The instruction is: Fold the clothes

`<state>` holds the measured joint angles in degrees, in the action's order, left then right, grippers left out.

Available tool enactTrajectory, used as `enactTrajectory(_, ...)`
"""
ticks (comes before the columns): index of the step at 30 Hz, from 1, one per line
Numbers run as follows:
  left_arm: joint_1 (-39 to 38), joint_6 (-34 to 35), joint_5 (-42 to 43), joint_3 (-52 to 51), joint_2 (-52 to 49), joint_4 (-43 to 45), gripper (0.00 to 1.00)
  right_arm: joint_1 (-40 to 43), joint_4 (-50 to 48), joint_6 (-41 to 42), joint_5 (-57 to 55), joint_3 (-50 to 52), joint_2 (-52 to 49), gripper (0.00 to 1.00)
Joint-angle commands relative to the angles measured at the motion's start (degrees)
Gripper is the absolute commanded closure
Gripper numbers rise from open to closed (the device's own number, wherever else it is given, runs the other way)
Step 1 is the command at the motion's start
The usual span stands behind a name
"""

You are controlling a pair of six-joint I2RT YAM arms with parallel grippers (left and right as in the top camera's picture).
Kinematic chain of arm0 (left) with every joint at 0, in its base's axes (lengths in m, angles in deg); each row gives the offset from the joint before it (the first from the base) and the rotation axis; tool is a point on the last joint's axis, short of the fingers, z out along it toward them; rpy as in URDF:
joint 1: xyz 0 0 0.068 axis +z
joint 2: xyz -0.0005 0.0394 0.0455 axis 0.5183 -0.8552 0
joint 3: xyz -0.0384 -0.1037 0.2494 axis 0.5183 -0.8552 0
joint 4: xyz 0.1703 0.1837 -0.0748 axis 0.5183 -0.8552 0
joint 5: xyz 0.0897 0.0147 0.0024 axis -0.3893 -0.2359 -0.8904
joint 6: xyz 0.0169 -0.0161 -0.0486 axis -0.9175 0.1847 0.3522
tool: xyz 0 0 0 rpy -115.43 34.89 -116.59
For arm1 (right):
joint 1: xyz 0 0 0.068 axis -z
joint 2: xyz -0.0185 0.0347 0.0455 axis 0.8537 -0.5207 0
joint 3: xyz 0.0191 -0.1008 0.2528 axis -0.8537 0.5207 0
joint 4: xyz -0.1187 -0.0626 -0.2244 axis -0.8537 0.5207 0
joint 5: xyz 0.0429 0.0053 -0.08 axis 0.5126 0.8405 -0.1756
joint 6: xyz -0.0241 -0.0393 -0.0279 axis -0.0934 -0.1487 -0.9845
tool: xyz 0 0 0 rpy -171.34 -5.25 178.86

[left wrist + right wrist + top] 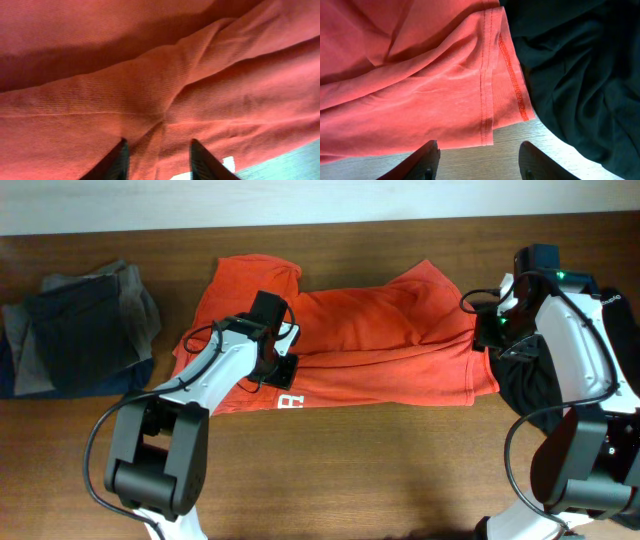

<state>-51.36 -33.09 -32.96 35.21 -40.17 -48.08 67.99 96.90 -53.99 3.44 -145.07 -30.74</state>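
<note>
**Mid-fold: both arms at the orange shirt, next crease not yet taken**

The orange-red T-shirt (380, 340) lies spread sideways across the middle of the counter (400, 470), rumpled, with its near edge showing white lettering (290, 402). It looks partly doubled along its length, so the step in hand is probably gathering it for another fold.

The left fingers (119, 162) stand part-way apart, pressed down on the shirt near the lettering. A raised ridge of cloth runs between them, and no firm pinch shows. The right fingers (427, 160) are part-way open and hold nothing. They hover over the shirt's right end, by its stitched hem, beside the black shirt (580, 85).

The next move likely calls for the left fingers to close on that ridge. The right would need to catch the hem without snagging the black cloth touching it.

The black shirt is mostly hidden under the right arm, and its full shape cannot be made out. A pile of dark clothes (85, 330) sits at the far left, its pieces hard to tell apart.
</note>
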Motion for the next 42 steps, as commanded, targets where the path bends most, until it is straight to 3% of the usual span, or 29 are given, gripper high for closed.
enactTrajectory(1, 0.15, -0.92, -1.95, 0.07, -0.74, 0.24, 0.73, 0.00, 0.24, -0.39, 0.59, -0.70, 0.59, 0.44)
enactTrajectory(9, 0.15, -0.94, -6.25, 0.07, -0.74, 1.64, 0.88, 0.00, 0.37, -0.39, 0.59, -0.70, 0.59, 0.44)
enactTrajectory(13, 0.11, -0.92, -6.19, 0.09, -0.74, 2.34, 0.99, 0.00, 0.39, -0.39, 0.57, -0.70, 0.59, 0.44)
enactTrajectory(26, 0.04, -0.92, -6.14, 9.77, -0.72, 2.05, 0.99, 0.00, 0.37, -0.42, 0.52, -0.70, 0.59, 0.44)
enactTrajectory(34, 0.04, -0.92, -6.14, 10.12, -1.75, 3.02, 0.99, 0.00, 0.24, -0.39, 0.55, -0.70, 0.59, 0.44)
enactTrajectory(35, 0.04, -0.90, -6.12, 10.12, -1.81, 2.86, 0.95, 0.00, 0.26, -0.42, 0.55, -0.70, 0.59, 0.44)
enactTrajectory(38, 0.04, -0.92, -6.16, 10.16, -1.79, 2.16, 0.64, 0.00, 0.28, -0.42, 0.55, -0.70, 0.59, 0.44)
enactTrajectory(40, 0.11, -0.92, -6.14, 10.67, -1.77, 1.25, 0.57, 0.00, 0.28, -0.42, 0.55, -0.70, 0.59, 0.44)
enactTrajectory(42, 0.17, -0.92, -6.14, 11.93, -1.77, -0.15, 0.57, 0.00, 0.22, -0.42, 0.55, -0.70, 0.59, 0.44)
